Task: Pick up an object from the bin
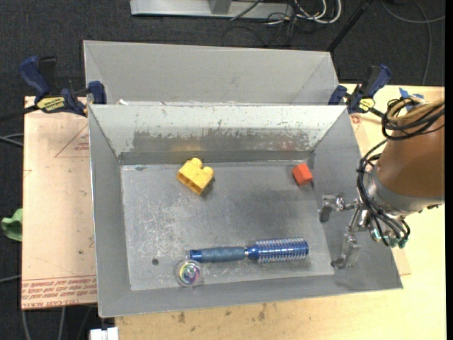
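No words, numbers or signs can be read on the grey bin [106,211] or on the things that lie in it.

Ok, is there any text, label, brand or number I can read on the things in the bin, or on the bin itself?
No text can be read on any of them.
Yellow toy block: no marking visible.
Small orange cube: plain faces.
Blue hairbrush: no brand visible on handle or head.
Small clear ball: too small to tell.
Grey bin: only scuffs, no lettering.
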`<state>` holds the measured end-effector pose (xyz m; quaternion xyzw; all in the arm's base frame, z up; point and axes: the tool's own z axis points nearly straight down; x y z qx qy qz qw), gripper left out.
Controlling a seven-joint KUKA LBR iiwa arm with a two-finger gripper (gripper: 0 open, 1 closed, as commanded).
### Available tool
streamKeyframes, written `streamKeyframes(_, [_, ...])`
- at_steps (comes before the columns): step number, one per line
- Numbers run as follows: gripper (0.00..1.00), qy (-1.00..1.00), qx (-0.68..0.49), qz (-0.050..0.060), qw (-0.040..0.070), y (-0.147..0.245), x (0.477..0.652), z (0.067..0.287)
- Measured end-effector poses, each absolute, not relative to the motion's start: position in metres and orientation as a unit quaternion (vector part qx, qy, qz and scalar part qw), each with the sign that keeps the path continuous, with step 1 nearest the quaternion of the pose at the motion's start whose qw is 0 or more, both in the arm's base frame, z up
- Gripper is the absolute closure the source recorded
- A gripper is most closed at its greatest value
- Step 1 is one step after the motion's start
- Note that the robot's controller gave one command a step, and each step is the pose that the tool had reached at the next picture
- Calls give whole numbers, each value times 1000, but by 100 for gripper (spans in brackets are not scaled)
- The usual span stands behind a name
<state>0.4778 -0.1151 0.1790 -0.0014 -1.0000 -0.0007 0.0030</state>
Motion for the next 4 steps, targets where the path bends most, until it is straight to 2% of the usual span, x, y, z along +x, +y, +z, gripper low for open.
streamKeyframes(1, [0,-999,-34,-3,3,-28,493,86])
streamKeyframes(2, [100,-999,-36,0,0,-33,495,89])
streamKeyframes(3, [100,-989,146,-1,-2,16,533,70])
streamKeyframes(4, [100,-978,210,1,-5,8,528,226])
